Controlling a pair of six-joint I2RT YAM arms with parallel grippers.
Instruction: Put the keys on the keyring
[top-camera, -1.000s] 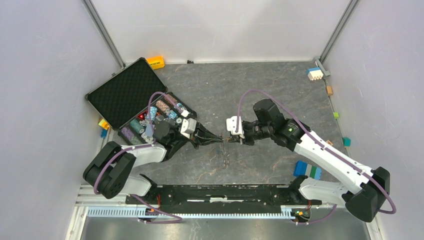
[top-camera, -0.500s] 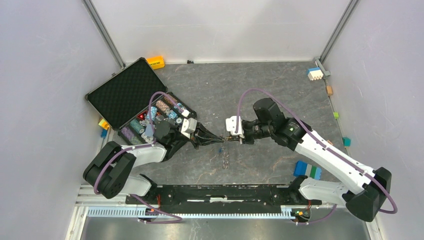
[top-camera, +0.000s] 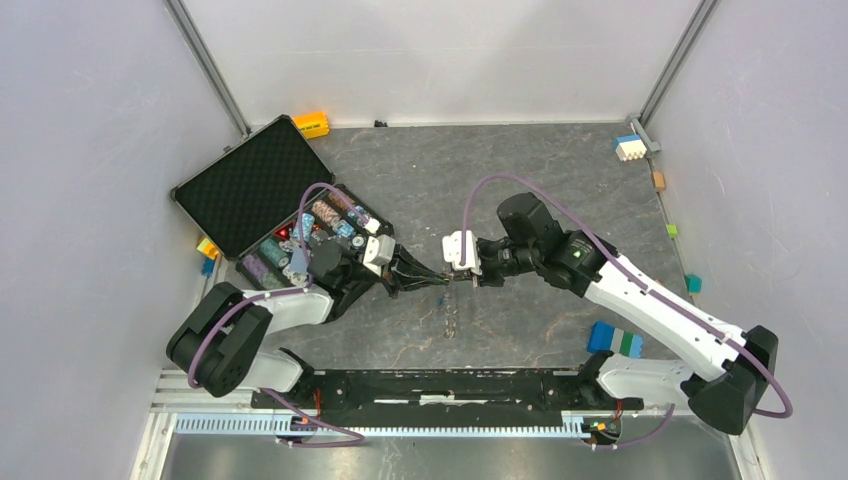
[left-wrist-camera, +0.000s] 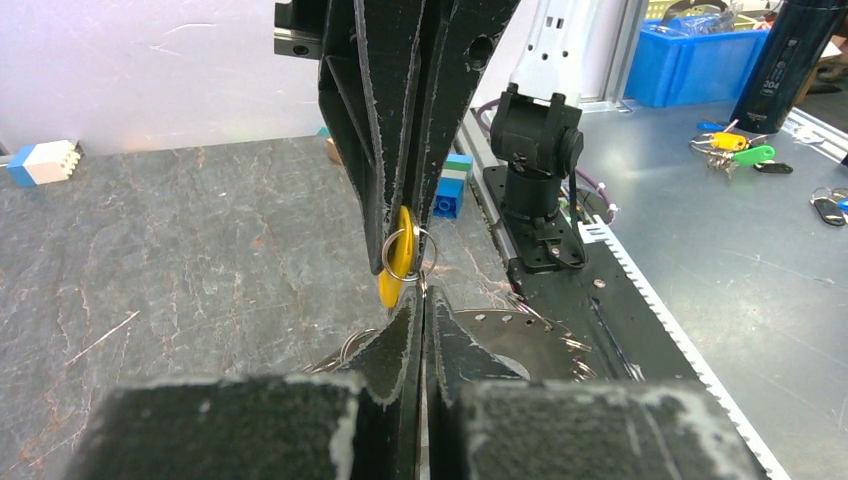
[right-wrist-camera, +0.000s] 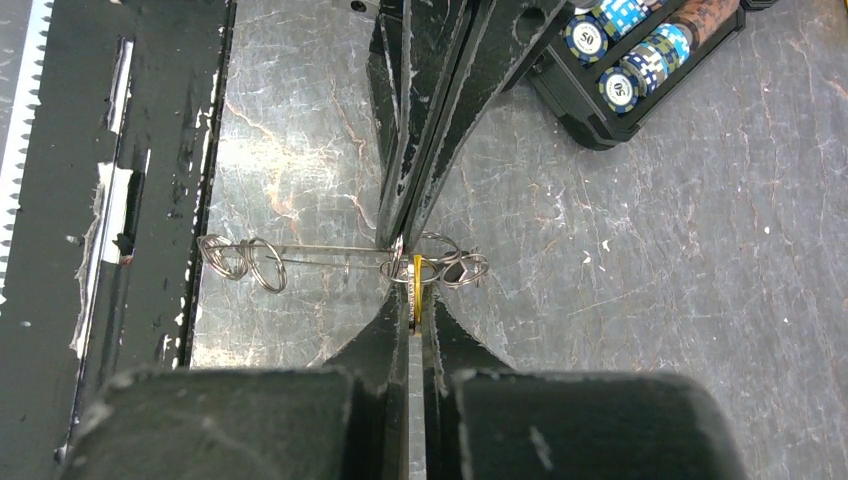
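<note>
Right arm has slid toward the left one since a second ago, so the right end effector (top-camera: 461, 277) now sits tip to tip with the left end effector (top-camera: 441, 280). Left arm hasn't budged. Right end effector is fully closed, pinching the yellow key (left-wrist-camera: 396, 262) by its head; from the right wrist the key shows edge-on between the fingertips. In the left wrist view a small silver ring loops around the key head, directly ahead of the left tips. Left end effector is clamped all the way down too, and its tips look to be nipping the keyring (right-wrist-camera: 245, 258) right where it meets the key. The rest of the keyring is a round metal disc with small rings along its rim. It extends from the two tips toward the arm bases and lies over the counter (top-camera: 420, 180). A couple more rings sit just on the far side of the tips. A small blue key shows in the top view, just below the two tips. The open case (top-camera: 250, 185) of poker chips is behind the left end effector, by its wrist. A blue-and-green block (top-camera: 615, 340) sits well behind the right end effector, beside that arm's forearm.
</note>
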